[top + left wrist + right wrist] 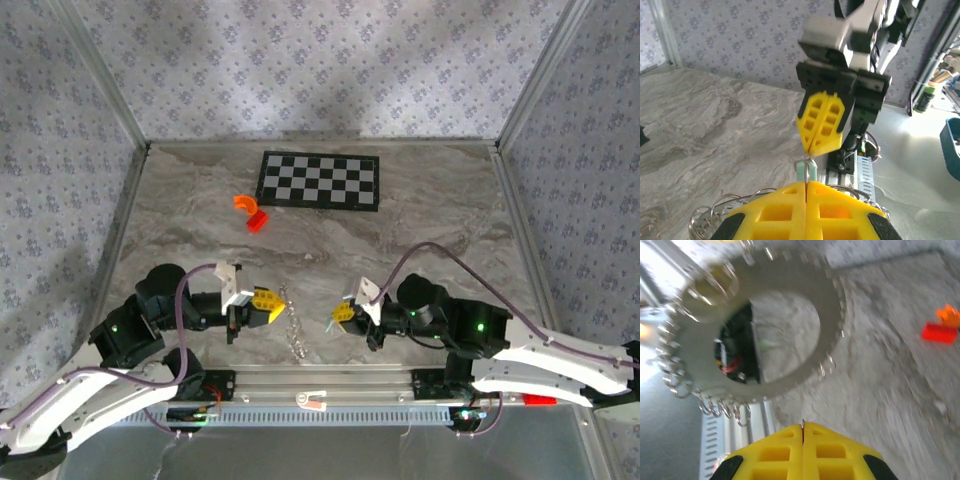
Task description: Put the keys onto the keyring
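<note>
Marble table (715, 125); left pincer (806, 184) and right pincer (809, 149) clenched, tips meeting at teal key (805, 171).

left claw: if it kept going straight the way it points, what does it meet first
Most likely the pale teal key, just ahead of the left claw and maybe touching it. The right claw is close behind. Depth is unclear.

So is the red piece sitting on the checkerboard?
No, the red piece lies on the bare table, apart from the checkerboard and nearer the arms.
</note>
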Motion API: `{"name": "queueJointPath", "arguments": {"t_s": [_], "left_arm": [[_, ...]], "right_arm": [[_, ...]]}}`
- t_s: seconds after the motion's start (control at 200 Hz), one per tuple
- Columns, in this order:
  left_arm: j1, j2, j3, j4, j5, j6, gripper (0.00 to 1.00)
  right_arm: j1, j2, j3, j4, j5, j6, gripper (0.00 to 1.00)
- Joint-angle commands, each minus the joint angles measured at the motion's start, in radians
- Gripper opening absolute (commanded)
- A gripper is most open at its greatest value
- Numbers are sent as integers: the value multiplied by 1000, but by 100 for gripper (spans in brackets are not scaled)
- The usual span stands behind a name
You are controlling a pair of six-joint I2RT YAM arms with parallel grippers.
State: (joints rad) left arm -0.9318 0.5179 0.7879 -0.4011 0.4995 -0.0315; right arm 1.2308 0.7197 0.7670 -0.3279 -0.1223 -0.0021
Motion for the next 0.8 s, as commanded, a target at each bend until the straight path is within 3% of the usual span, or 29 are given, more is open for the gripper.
{"name": "queueJointPath", "arguments": {"t_s": [0.0,0.255,0.795], "left_arm": [[-6,-9,62,-16,76,75,0],[-6,33,108,-77,140,145,0],[-7,53,57,26,149,108,0]], "right_arm": [[-26,-10,70,48,-192,-106,0],[-59,38,158,-19,-285,-122,0],[-37,137,250,-69,-236,-104,0]]}}
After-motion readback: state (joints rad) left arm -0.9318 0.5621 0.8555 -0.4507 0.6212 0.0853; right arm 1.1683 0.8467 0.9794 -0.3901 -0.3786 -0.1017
